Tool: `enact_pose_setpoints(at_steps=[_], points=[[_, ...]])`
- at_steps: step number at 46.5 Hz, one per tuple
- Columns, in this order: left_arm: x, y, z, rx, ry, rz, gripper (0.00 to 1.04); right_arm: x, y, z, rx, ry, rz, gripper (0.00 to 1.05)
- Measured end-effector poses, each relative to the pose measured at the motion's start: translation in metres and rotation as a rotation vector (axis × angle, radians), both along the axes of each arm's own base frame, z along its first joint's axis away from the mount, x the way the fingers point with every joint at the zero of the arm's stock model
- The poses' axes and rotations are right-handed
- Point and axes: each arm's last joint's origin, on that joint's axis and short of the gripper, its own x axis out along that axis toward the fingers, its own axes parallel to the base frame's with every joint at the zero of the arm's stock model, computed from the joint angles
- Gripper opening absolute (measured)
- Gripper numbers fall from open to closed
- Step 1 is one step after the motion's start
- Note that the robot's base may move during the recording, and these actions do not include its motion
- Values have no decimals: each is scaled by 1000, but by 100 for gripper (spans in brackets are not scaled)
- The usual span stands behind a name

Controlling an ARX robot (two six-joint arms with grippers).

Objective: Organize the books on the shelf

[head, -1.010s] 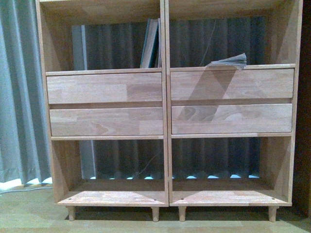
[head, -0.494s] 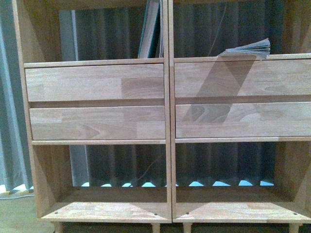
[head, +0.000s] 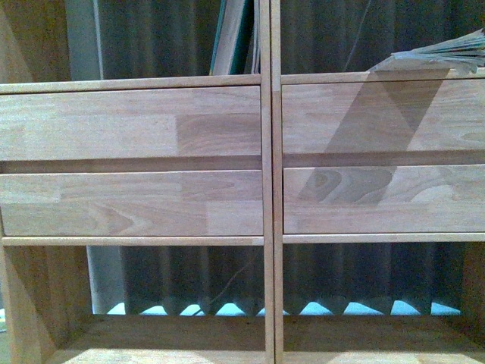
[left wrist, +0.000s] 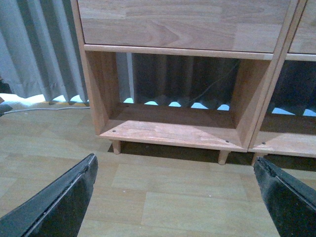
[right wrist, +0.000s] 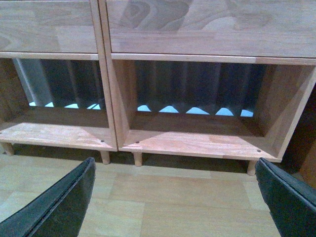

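Closer now than a second ago, the shelf fills the view: teal book leans on the divider upper left, floppy paperback lies flat upper right (pages fanned). Left gripper and right gripper hang low, spread empty; raise squarely before reaching.

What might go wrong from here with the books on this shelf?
1. The paperback lies fanned at the right compartment's front lip; a nudge may knock it off.
2. The teal book leans on the divider; a bump may topple it.
3. The front view crops both books, so grasps may be misjudged.
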Motion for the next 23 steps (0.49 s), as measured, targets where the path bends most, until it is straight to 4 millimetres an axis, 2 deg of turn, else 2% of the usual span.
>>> enact_pose_setpoints(at_steps=[23], points=[[0, 0, 0, 0, 0, -1, 97, 0, 0, 0, 0, 0, 0, 98]])
